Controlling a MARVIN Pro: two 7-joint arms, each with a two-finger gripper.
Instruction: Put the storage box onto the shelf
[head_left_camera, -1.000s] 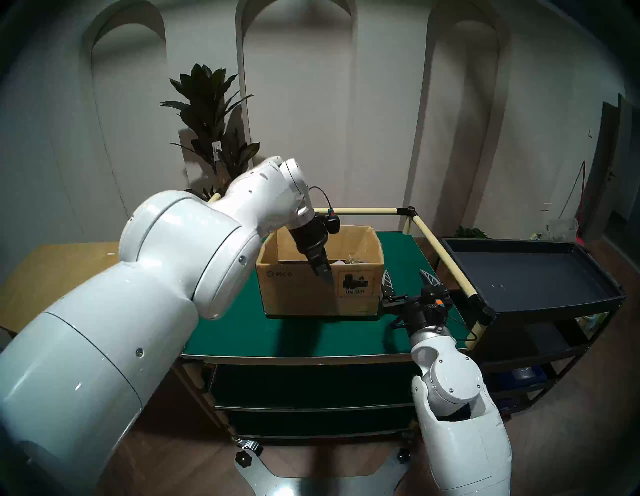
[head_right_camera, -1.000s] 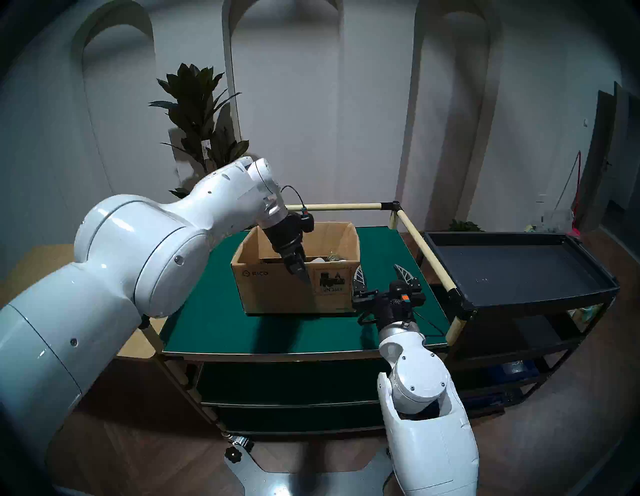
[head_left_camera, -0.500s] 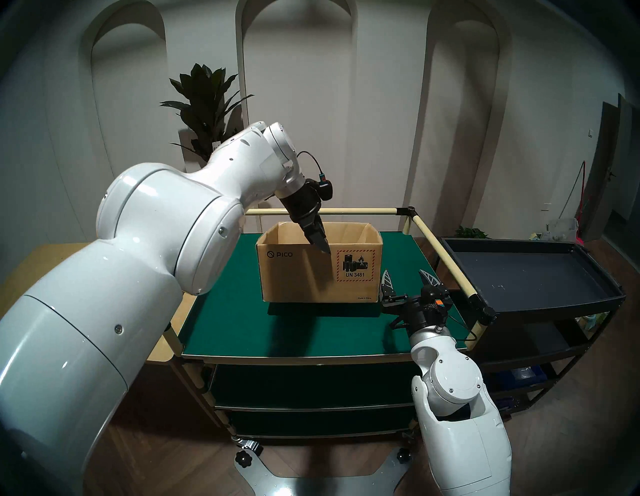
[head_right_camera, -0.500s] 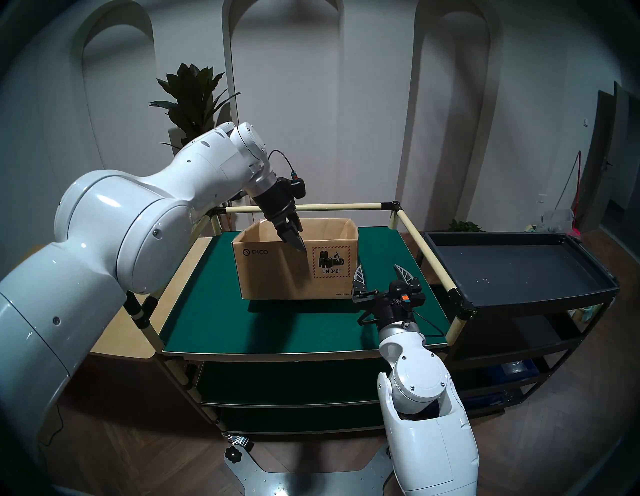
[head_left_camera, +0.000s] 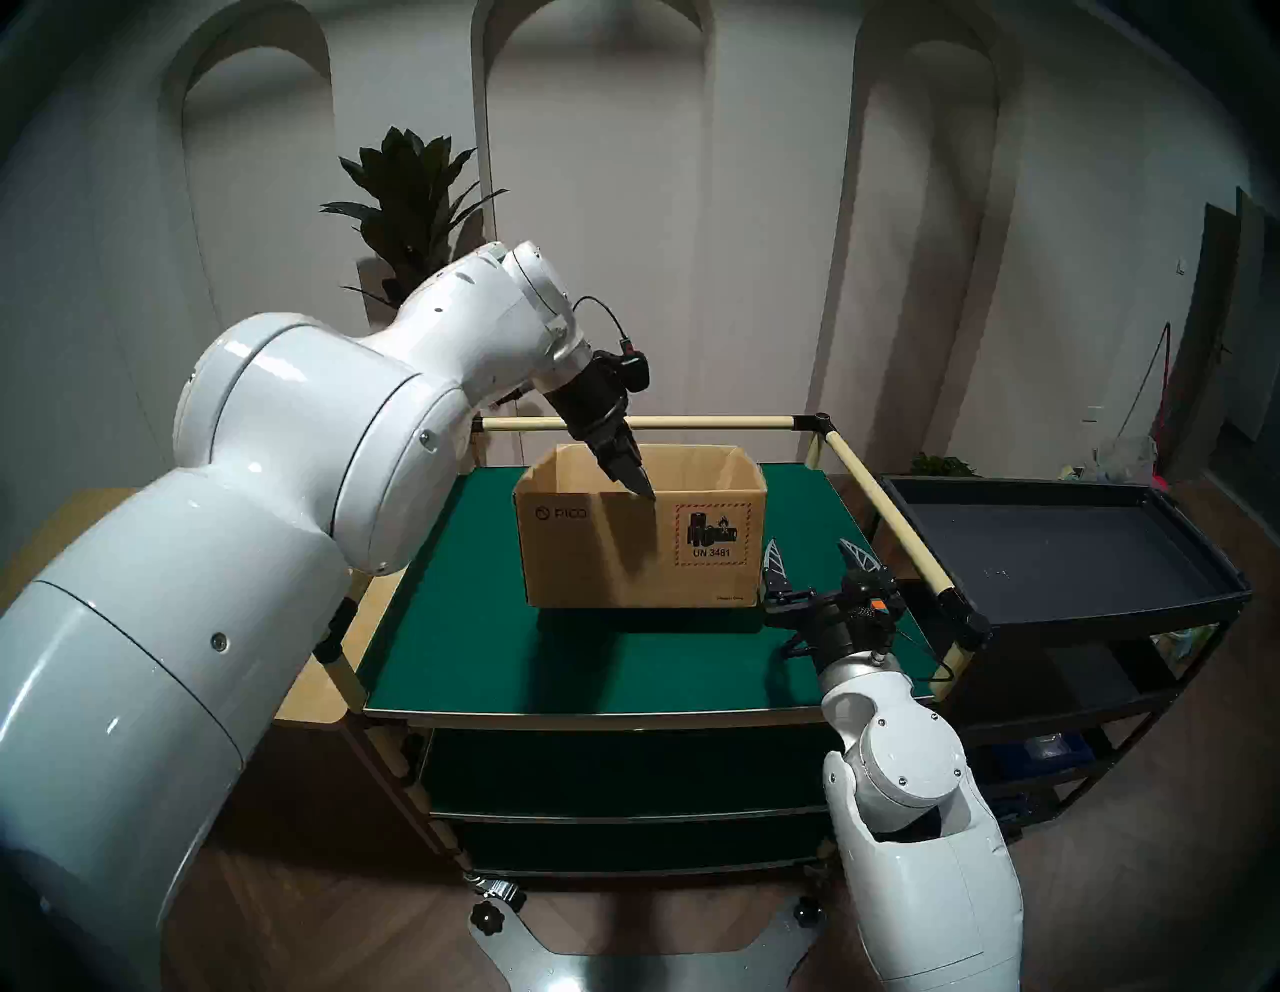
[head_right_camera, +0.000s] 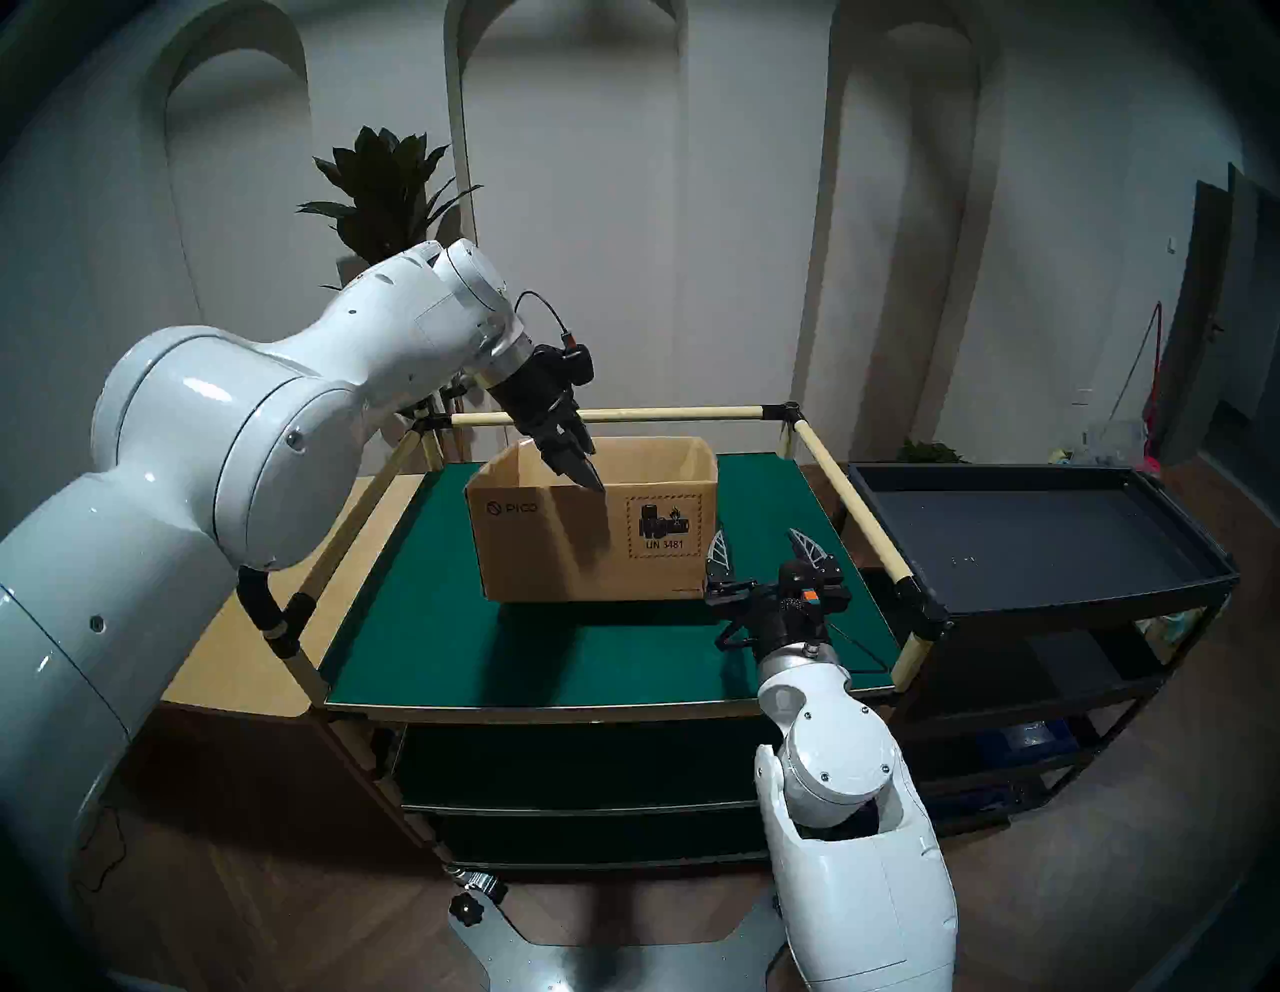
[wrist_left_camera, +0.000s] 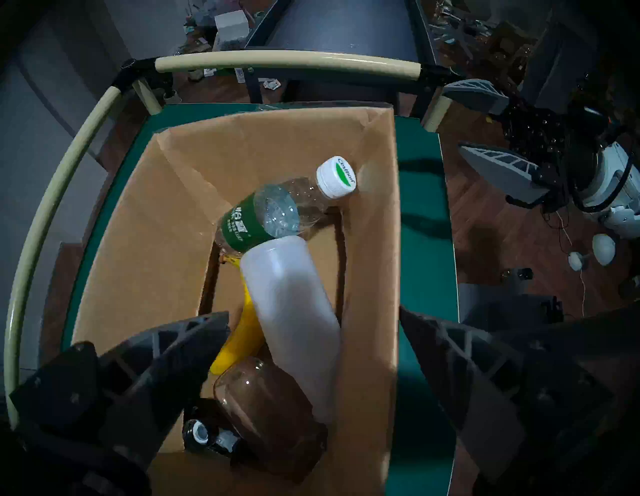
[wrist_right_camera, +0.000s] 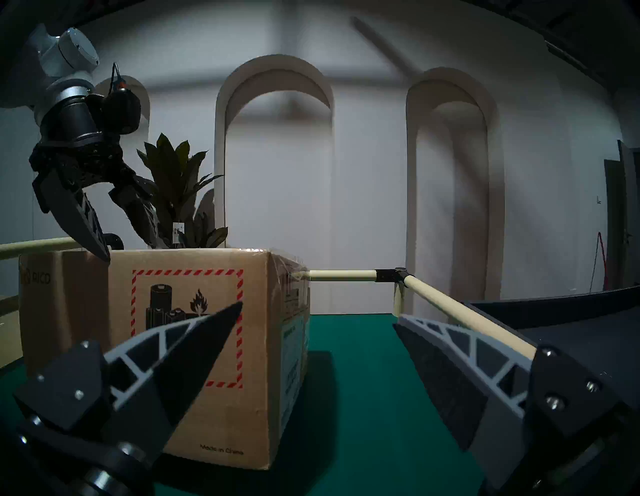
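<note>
The storage box (head_left_camera: 596, 554), an open brown carton marked PICO with a battery hazard label, stands upright on the top green board of the shelf (head_left_camera: 485, 644). My left gripper (head_left_camera: 634, 474) hangs open just above the box's near wall (wrist_left_camera: 374, 242). One finger is over the inside and the other over the outside, and neither grips it. My right gripper (head_left_camera: 808, 547) is open too, low over the green board beside the box's right front corner (wrist_right_camera: 270, 346), holding nothing. Inside the box lie a water bottle (wrist_left_camera: 263, 218), a white bottle (wrist_left_camera: 291, 304), a banana (wrist_left_camera: 239, 339) and a brown jar (wrist_left_camera: 270, 408).
Cream rails (head_left_camera: 720, 421) with black joints fence the top board at the back and both sides. A black cart with a grey tray (head_left_camera: 1039, 547) stands against the shelf's right side. A light wooden counter (head_left_camera: 69, 526) is on the left, and a potted plant (head_left_camera: 409, 208) stands behind.
My left gripper has risen from low against the box's front wall to just above its rim, staying open. The box now stands level and slightly farther back. The right arm has not moved.
</note>
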